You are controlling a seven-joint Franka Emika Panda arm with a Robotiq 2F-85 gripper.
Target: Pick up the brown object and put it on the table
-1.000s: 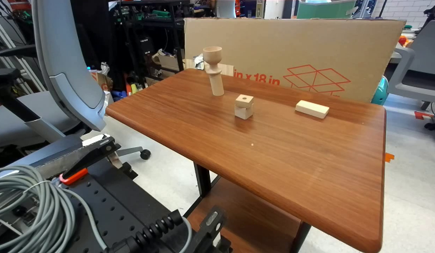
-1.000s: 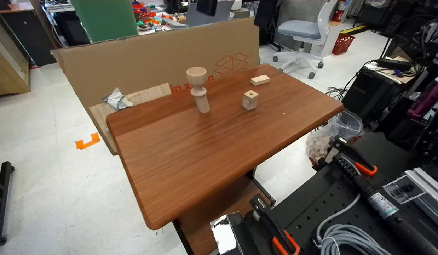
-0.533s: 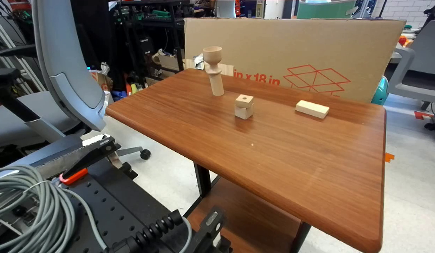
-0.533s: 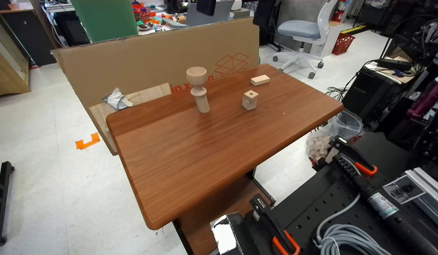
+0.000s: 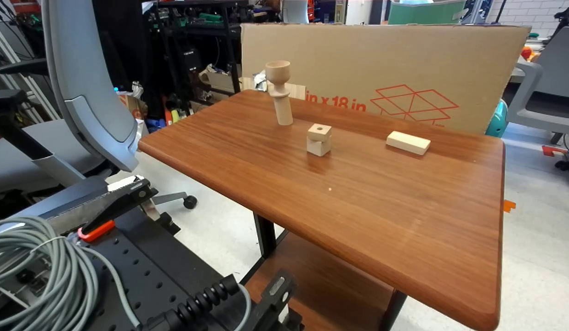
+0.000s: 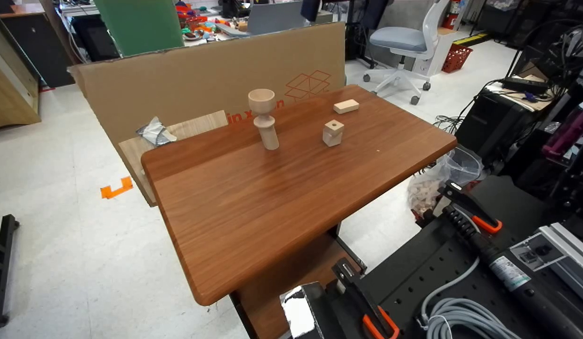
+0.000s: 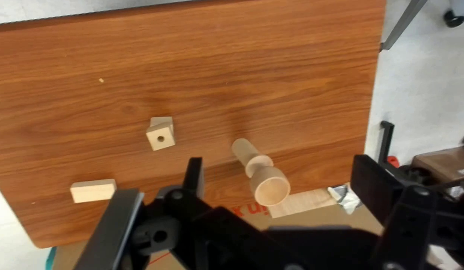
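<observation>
The brown object, a small flat tan square with a dark spot, shows in both exterior views [image 5: 320, 131] [image 6: 334, 126] and in the wrist view [image 7: 160, 137]. It lies on top of a thicker plain wooden block [image 5: 318, 146], slightly turned against it. The block stands on the reddish-brown table [image 5: 381, 207]. My gripper [image 7: 277, 167] is open and empty, high above the table. In the wrist view the brown object is left of and beyond the fingers. Only the dark fingertips hang in at the top edge of an exterior view [image 6: 344, 14].
A tall wooden cup-topped stand [image 5: 283, 108] stands near the brown object and shows between the fingers in the wrist view [image 7: 256, 163]. A pale wooden bar [image 6: 346, 106] lies on the table. A cardboard sheet [image 5: 339, 55] stands along the table's far edge.
In an exterior view my gripper's fingertips at the top edge have moved right. The brown object, the block, the stand and the bar have not moved.
</observation>
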